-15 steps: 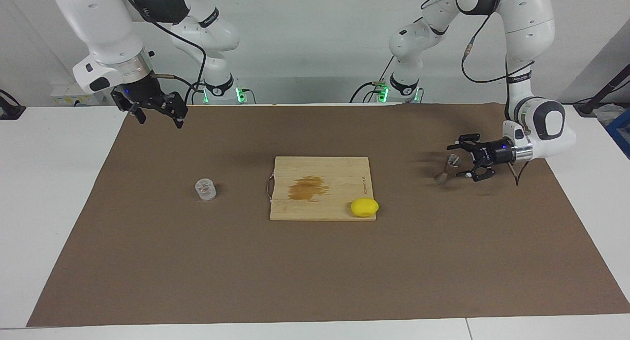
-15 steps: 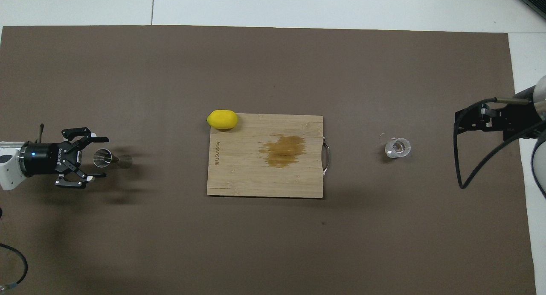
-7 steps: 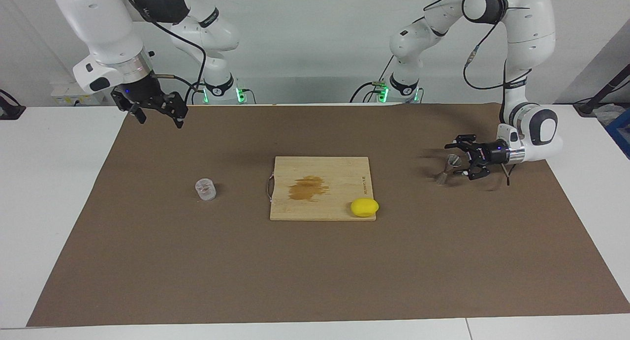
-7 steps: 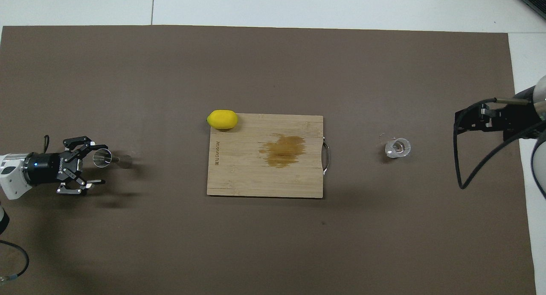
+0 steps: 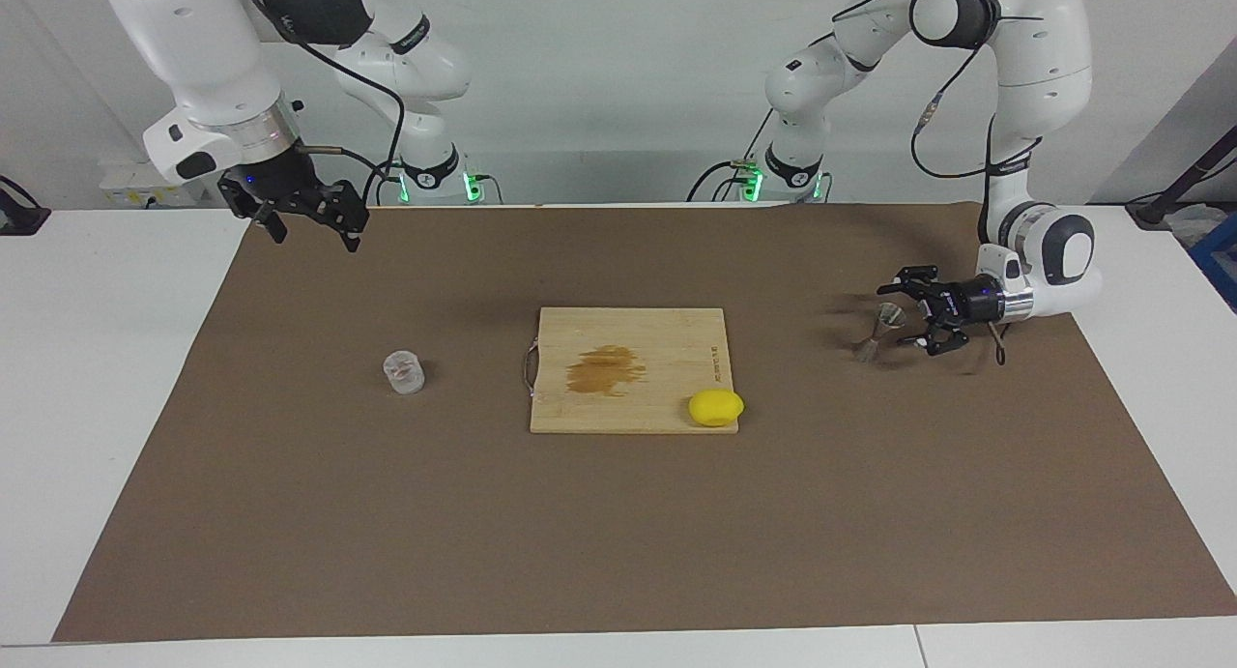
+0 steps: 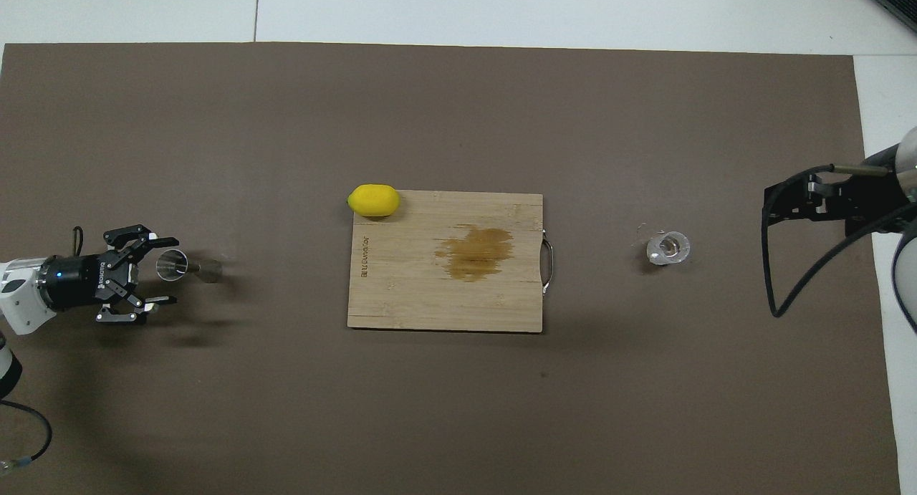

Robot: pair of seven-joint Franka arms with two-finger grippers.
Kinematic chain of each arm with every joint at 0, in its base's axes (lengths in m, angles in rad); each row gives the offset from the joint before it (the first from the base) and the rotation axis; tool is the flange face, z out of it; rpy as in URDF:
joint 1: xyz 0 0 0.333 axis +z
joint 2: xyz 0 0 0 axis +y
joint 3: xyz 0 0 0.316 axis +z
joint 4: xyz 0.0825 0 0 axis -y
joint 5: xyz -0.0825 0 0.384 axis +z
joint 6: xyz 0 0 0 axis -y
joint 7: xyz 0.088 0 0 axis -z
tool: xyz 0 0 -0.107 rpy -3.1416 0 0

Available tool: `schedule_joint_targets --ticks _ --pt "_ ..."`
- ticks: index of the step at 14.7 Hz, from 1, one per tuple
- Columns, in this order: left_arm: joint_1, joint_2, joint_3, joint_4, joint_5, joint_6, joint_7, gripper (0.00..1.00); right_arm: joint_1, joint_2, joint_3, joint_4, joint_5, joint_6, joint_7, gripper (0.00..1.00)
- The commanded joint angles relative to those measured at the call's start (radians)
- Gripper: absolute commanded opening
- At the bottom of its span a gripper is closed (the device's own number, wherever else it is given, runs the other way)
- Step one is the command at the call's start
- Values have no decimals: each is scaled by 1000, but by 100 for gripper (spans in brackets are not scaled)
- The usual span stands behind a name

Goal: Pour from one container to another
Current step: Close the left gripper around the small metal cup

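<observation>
The steel jigger [image 5: 867, 347] stands on the brown mat toward the left arm's end of the table; from above it shows as a round rim and a foot [image 6: 208, 269]. My left gripper [image 5: 900, 315] lies level and low over the mat, open, its fingertips at either side of the jigger's upper cone [image 6: 171, 270]; I cannot tell whether they touch it. The clear squat cup [image 5: 404, 372] stands alone toward the right arm's end [image 6: 668, 248]. My right gripper [image 5: 313, 231] hangs open and raised over the mat's edge by its base [image 6: 772, 203], well away from the cup.
A wooden cutting board [image 5: 676, 344] with a brown stain lies mid-table [image 6: 401, 294]. A yellow lemon [image 5: 716, 407] rests at the board's corner farthest from the robots, on the left arm's side [image 6: 373, 200].
The left arm has sunk lower and drawn slightly back toward its own end, its open gripper still at the jigger. Jigger, cup and right arm have not moved.
</observation>
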Motion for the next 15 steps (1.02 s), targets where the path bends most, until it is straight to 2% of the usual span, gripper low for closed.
schedule_joint_targets --ticks 1,11,15 --pt "-8 7 2 -21 -36 -19 24 99 -12 -24 6 -26 -1 -2 -6 100" --pt "7 7 3 -13 -48 -42 23 90 -12 -24 6 -26 -1 4 -1 100" --pt "7 7 3 -13 -48 -41 24 83 -12 -24 6 -26 -1 1 -3 100"
